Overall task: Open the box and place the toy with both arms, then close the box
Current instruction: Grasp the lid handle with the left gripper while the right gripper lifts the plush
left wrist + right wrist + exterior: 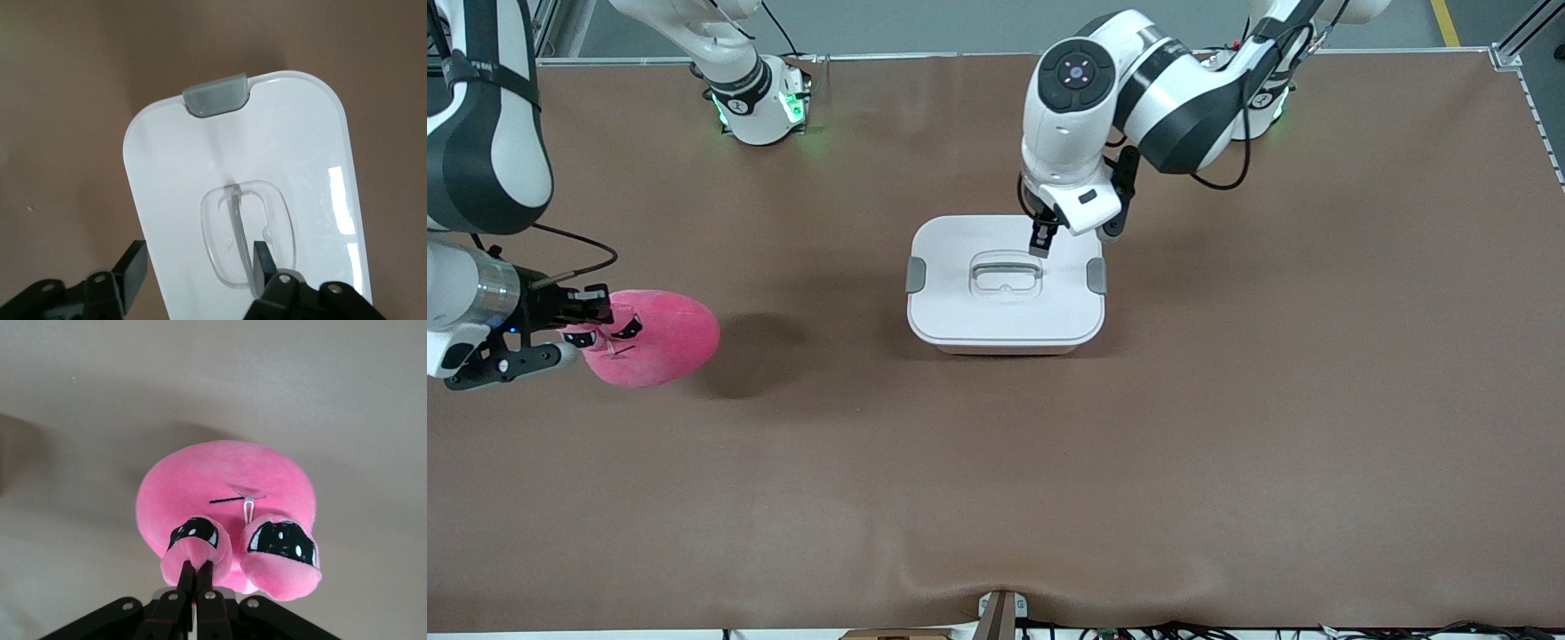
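Note:
The box (960, 311) stands mid-table with its white lid on and grey clips (915, 275) at both ends. My left gripper (1042, 240) is open well above the lid. In the left wrist view (197, 263) one finger (260, 257) is at the recessed handle (239, 227) and the other is past the lid's edge. My right gripper (596, 311) is shut on a nub of the hot-pink toy (658, 338) and holds it above the table at the right arm's end. The toy's face shows in the right wrist view (227, 480), with the gripper (198, 570) pinching one nub.
A brown mat (1227, 427) covers the whole table. The toy's shadow (751, 351) falls on the mat between toy and box. A small bracket (1000, 613) sits at the table edge nearest the front camera. The arm bases (760, 107) stand along the farthest edge.

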Robot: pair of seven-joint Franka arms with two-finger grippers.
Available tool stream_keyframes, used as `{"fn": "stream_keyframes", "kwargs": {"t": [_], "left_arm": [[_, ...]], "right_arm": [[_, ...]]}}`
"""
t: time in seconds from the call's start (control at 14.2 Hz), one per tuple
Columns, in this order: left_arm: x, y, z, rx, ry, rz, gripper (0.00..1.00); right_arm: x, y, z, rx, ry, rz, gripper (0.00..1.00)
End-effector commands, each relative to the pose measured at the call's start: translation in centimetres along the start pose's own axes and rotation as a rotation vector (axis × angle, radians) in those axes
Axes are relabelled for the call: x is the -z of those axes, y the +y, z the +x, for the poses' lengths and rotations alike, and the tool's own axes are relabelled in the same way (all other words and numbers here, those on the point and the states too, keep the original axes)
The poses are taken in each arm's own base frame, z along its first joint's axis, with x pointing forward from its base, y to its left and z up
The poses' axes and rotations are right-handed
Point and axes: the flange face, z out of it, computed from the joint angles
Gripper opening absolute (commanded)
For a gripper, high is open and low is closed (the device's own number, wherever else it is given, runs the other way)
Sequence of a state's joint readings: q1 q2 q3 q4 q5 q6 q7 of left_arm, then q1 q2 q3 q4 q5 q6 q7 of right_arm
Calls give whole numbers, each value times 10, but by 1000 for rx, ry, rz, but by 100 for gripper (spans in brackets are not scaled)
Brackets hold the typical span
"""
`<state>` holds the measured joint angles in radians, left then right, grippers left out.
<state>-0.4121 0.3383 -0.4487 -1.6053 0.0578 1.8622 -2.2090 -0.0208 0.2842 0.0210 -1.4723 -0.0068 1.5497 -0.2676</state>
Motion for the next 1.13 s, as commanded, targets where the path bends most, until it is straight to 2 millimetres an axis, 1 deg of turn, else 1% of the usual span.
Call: {"fn": "stream_keyframes", "kwargs": {"t": [0.0,0.21,0.28,0.42,0.56,0.64,0.71,0.78,0.99,1.06], "left_arm": [[-13,4,-14,102,-4,-40,72],[-29,4,-24,176,14,-59,71],[-32,0,-32,185,13,-65,68],[-38,3,-35,233,-2,-76,68],[-47,7,-38,278,-12,-87,68],[-51,6,-40,295,-6,-104,67],[-61,6,-44,303,2,-107,67],[-66,4,-48,305,7,-105,67],[-75,0,-58,307,0,-102,67],[-76,0,-58,300,6,-109,66]], "right_arm": [[15,-24,-3,21,15,-16,0],[22,-69,4,72,35,-35,0],[26,-78,3,86,43,-37,0],[34,-108,1,154,52,-51,0],[39,-146,0,243,57,-77,0],[41,-163,-3,270,53,-81,0],[47,-173,-8,288,58,-82,0],[45,-185,-11,308,42,-74,0],[50,-229,-18,381,51,-83,0],[51,-244,-20,404,56,-87,0]]}}
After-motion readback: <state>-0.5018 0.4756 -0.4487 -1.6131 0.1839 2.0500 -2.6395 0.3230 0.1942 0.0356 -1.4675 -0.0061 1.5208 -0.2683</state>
